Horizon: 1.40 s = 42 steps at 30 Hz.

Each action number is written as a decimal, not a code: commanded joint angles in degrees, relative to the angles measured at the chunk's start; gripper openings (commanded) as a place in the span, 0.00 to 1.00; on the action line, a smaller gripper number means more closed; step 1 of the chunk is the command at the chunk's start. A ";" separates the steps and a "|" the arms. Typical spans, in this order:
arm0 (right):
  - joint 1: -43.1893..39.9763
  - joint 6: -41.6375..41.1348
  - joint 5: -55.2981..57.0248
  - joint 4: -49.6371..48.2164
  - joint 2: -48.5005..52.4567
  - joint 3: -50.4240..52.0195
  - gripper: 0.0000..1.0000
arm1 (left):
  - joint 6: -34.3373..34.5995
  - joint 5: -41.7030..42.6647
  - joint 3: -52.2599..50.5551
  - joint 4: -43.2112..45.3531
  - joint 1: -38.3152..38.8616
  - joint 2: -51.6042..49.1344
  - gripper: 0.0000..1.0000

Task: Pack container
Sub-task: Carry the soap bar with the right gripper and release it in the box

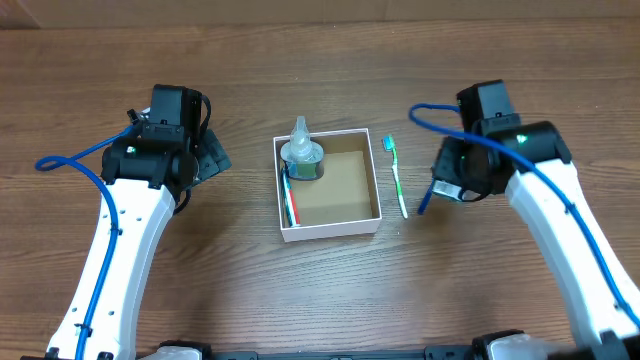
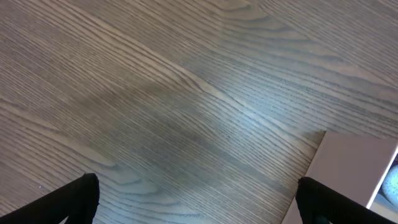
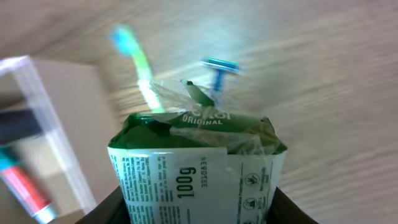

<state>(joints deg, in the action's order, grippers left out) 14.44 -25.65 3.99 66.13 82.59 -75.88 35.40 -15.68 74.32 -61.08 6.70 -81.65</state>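
The container [image 1: 330, 232] is a shallow square box with white walls and a brown inside, at the table's middle. In it stand a clear bottle with green liquid [image 1: 302, 156] and a red and green stick-like item [image 1: 290, 206] along the left wall. My right gripper [image 1: 452, 182] is to the right of the box, shut on a green and white packet marked 100g [image 3: 199, 162]. My left gripper [image 1: 206, 160] is open and empty over bare wood, left of the box. The box's corner shows in the left wrist view [image 2: 351, 165].
A green toothbrush [image 1: 397, 176] lies on the table just right of the box, and shows in the right wrist view [image 3: 140, 68]. A blue razor [image 1: 425, 200] lies beside it, near my right gripper [image 3: 196, 208]. The box wall [image 3: 68, 118] is at that view's left.
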 commanded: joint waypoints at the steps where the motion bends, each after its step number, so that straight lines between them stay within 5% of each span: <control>1: 8.72 -2.73 -2.84 -2.29 -2.86 -1.57 0.28 | -1.14 -0.37 0.81 0.02 -0.02 0.00 1.00; 10: 24.63 -6.10 2.27 -13.88 2.82 -1.40 0.28 | -1.14 -0.35 0.81 0.02 -0.02 0.00 1.00; 33: 27.32 -5.42 1.95 -17.09 15.45 -1.33 0.30 | -1.14 -0.35 0.81 0.02 -0.02 0.00 1.00; 42: 28.37 -5.44 1.84 -17.79 17.73 -1.33 0.41 | -1.14 -0.37 0.81 0.02 -0.02 0.00 1.00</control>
<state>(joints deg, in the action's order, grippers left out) 42.48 -31.24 5.34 48.56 100.88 -76.07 35.40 -15.68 74.32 -61.10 6.70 -81.65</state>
